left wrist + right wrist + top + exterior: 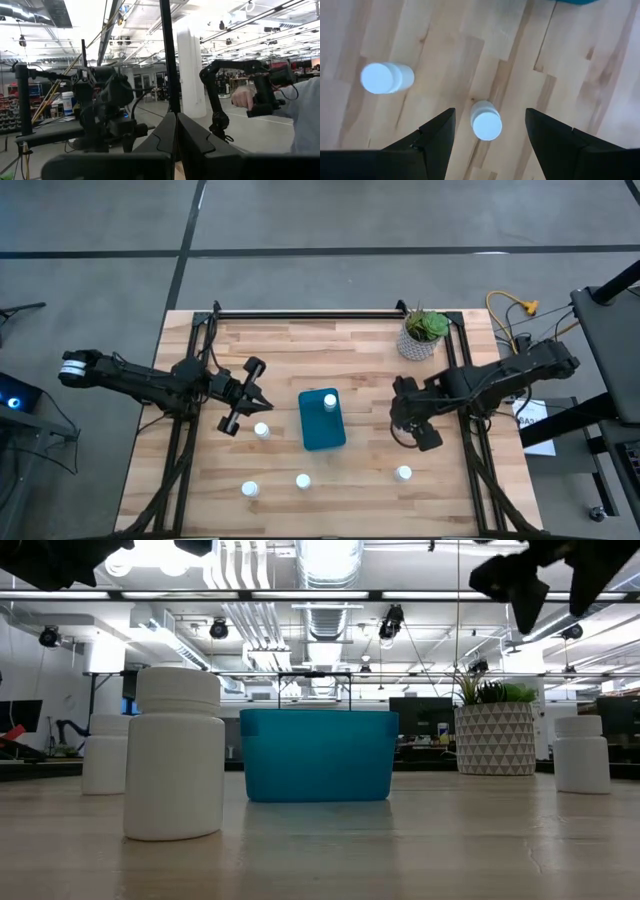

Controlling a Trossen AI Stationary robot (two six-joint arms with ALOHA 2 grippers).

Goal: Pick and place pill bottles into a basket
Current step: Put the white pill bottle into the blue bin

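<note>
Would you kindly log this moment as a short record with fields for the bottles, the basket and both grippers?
basket: teal basket mid-table, one bottle inside
bottles on table: four
left gripper: shut, empty, left of the basket
right gripper: open, above a standing bottle
other: potted plant at the table's far edge

Left end effector (262, 402) closed, level; right end effector (408, 428) open, apparently pointing down
</note>
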